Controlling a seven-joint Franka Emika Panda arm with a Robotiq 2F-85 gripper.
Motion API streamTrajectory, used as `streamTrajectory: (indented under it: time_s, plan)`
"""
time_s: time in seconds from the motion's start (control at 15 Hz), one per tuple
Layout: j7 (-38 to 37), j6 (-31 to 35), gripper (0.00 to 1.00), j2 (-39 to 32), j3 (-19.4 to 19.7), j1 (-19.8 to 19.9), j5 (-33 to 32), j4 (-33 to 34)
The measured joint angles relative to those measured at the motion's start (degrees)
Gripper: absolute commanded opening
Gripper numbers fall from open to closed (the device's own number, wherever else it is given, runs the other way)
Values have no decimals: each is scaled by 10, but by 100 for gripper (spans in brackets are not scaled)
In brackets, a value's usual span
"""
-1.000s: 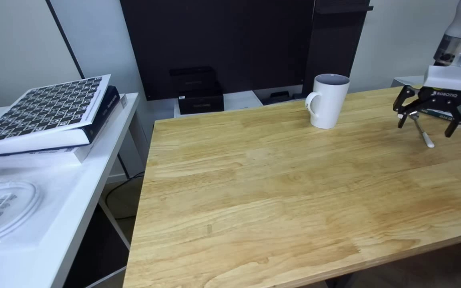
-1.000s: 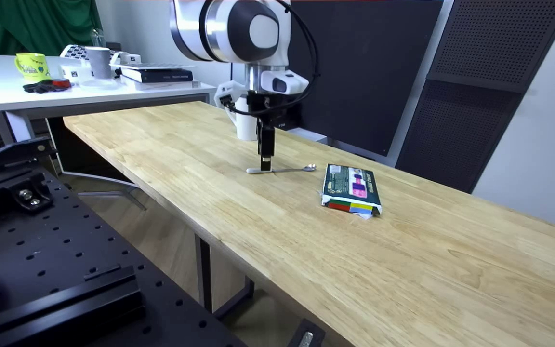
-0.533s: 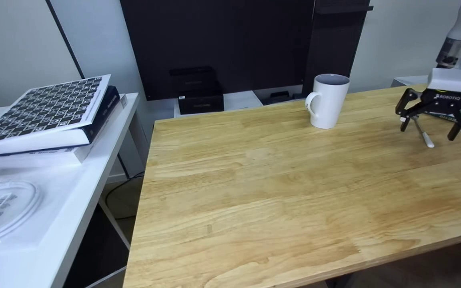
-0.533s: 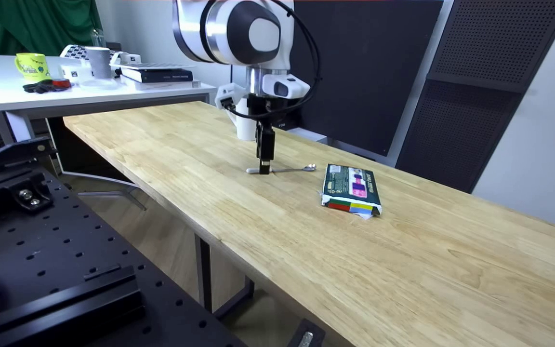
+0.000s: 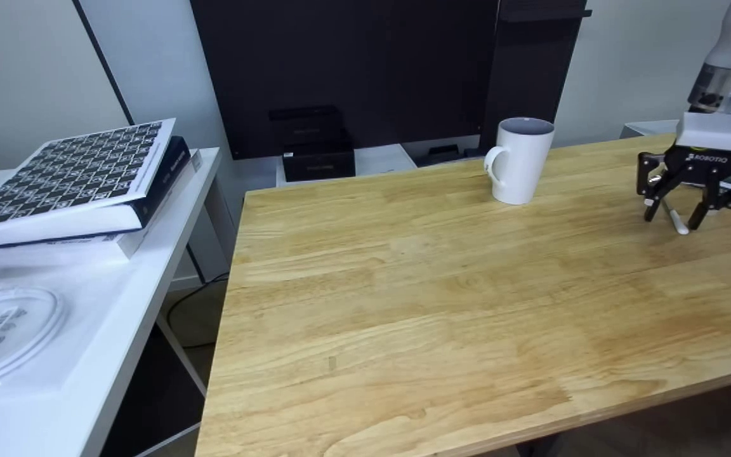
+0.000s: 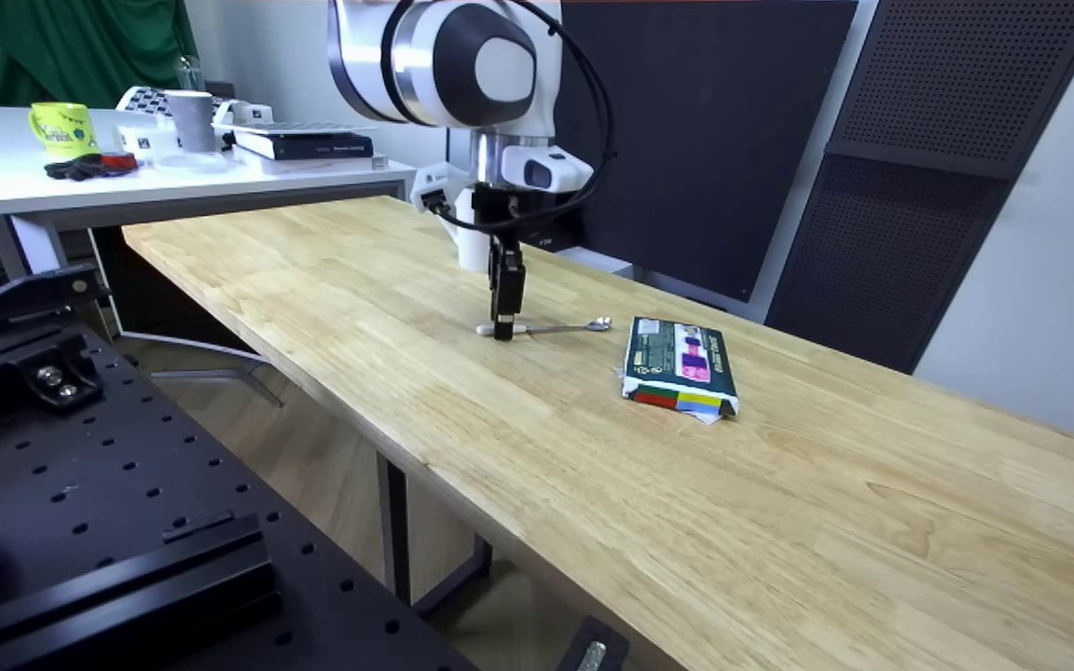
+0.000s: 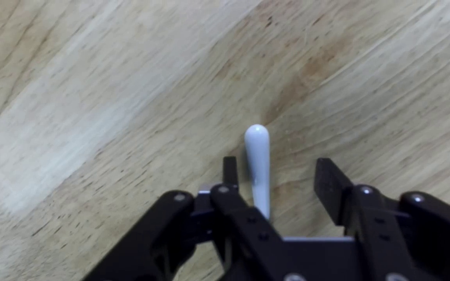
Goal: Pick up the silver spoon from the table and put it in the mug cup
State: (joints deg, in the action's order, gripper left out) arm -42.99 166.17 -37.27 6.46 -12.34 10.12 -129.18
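Observation:
The silver spoon [image 6: 557, 328] lies flat on the wooden table [image 5: 435, 304], its bowl toward the packet. In the wrist view only the pale end of the spoon's handle [image 7: 258, 156] shows; the gripper hides the rest. My gripper [image 7: 275, 168] is partly closed but still open, its fingertips low at the tabletop on either side of the handle. The handle sits nearer the left finger [image 7: 231, 171], with a wider gap to the right one. In an exterior view the gripper [image 5: 671, 218] straddles the spoon. The white mug cup [image 5: 521, 165] stands upright, handle outward, toward the table's back edge.
A dark packet with coloured blocks [image 6: 681, 363] lies close to the spoon's bowl end. Beyond the table is a white side table [image 6: 173, 191] with books [image 5: 73, 184] and cups. A dark board [image 5: 353, 70] rises behind the table's back edge.
My gripper has come down slightly onto the spoon's handle, and its fingers have drawn closer together from fully open. Spoon and mug have not moved.

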Motion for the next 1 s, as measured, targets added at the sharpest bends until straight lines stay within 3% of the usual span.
streamTrajectory:
  time_s: [0.27, 1.0]
  plan:
    - [-1, 0, 1, 0, 5, -8, 0, 3]
    - [-12, -90, 3, 42, 30, -21, 3, 29]
